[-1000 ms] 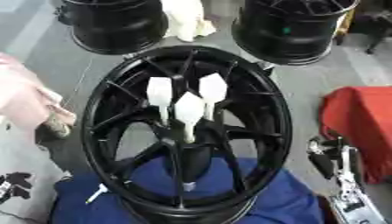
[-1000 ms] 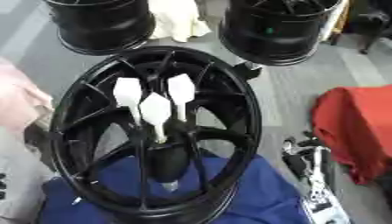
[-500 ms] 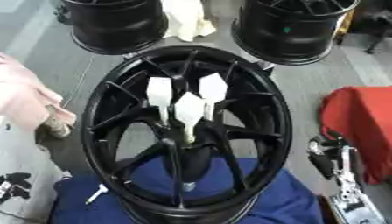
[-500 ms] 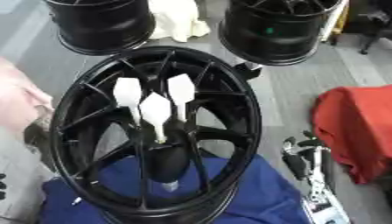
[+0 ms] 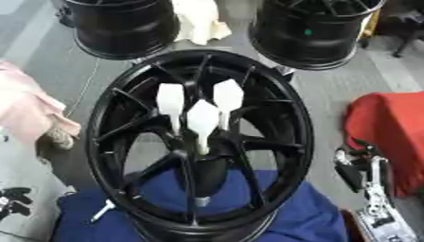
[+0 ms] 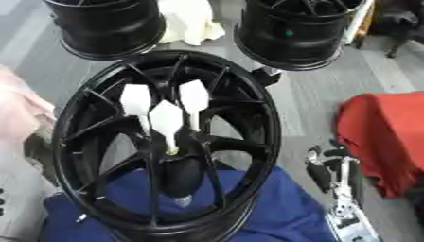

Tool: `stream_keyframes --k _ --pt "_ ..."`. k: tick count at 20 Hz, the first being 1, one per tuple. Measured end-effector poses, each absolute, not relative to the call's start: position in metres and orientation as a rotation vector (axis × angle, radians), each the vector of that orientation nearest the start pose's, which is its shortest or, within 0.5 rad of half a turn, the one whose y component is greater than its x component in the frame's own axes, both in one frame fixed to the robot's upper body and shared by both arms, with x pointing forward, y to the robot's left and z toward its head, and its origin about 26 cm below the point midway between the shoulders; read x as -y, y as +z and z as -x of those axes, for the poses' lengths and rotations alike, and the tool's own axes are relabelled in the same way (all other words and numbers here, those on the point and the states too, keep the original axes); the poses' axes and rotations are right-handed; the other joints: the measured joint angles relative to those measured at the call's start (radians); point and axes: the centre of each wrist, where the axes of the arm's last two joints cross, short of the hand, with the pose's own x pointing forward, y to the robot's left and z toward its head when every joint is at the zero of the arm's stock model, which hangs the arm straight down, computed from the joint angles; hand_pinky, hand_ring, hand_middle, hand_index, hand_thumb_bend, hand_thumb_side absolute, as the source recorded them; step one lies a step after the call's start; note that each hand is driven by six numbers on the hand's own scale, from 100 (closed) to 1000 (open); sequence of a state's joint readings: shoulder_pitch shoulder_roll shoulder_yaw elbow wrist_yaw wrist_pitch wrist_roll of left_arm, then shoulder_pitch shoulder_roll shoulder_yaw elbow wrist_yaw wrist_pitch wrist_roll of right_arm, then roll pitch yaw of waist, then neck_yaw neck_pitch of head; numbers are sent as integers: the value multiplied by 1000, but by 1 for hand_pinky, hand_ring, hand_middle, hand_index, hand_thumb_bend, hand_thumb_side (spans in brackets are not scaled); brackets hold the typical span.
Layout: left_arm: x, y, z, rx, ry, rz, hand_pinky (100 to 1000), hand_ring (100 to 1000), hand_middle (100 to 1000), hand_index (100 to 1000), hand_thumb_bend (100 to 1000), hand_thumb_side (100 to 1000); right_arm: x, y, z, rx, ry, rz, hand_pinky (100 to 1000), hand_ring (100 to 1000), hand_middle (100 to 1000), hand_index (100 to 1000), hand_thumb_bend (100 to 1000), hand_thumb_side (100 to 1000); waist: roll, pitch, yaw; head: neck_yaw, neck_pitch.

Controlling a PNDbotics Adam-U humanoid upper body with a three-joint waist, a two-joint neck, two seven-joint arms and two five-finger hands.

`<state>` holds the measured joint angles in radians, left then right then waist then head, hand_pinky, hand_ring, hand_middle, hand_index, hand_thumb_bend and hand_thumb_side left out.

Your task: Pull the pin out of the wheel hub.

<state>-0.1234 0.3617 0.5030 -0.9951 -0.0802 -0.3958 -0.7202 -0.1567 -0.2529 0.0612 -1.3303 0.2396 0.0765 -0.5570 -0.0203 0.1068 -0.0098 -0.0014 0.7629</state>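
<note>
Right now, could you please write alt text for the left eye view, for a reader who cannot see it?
A black spoked wheel hub stands on a blue cloth with three white pins standing in its centre. Two more black wheels stand behind it and a red cloth lies to the right. The right robot hand rests open at the lower right.

The right hand (image 5: 364, 165) shows at the lower right edge: black fingers with silver joints; below it a silver-white forearm with dark fittings and small markings too blurred to read; the left hand (image 5: 13, 201) is a small black shape at the lower left edge.
</note>
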Motion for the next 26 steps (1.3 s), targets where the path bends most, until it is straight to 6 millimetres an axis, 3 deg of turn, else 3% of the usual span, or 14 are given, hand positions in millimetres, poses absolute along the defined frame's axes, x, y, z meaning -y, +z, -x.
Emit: stream_keyframes --k 2,4,7,10,13,17,21,26 --pt "-475 -54 -244 1448 -445 -62 743 531 563 766 209 785 313 -1 -314 1512 15 878 667 588 612 853 100 449 -11 -3 -4 -5 0" --pt "-475 -49 -245 1452 -452 -55 743 531 563 767 209 785 338 33 -318 1563 11 975 679 596 622 857 119 440 -19 -5 -4 -11 0" --pt "-476 -47 -245 1449 -456 -47 743 531 563 767 208 785 366 101 -323 1677 72 1092 699 611 644 863 165 420 -25 -10 -2 -18 0" --pt "-476 -45 -245 1445 -459 -43 742 531 564 767 210 784 373 177 -322 1824 254 1134 721 627 680 873 222 421 -35 -14 1 -20 0" --pt "-476 -45 -245 1437 -465 -45 742 532 564 767 210 784 362 238 -315 1923 513 1079 734 641 696 890 264 428 -39 -18 7 -22 -1" --pt "-476 -45 -245 1428 -474 -47 742 532 564 767 211 783 333 289 -305 1939 884 890 755 686 735 917 322 452 -45 -20 18 -29 -1" --pt "-476 -44 -246 1420 -486 -48 742 532 565 768 211 783 303 315 -297 1872 1185 661 780 751 779 931 350 463 -50 -21 26 -33 -1" --pt "-477 -41 -248 1418 -499 -52 742 533 566 769 214 783 275 327 -297 1746 1432 484 808 815 832 945 386 443 -55 -21 35 -36 -1"
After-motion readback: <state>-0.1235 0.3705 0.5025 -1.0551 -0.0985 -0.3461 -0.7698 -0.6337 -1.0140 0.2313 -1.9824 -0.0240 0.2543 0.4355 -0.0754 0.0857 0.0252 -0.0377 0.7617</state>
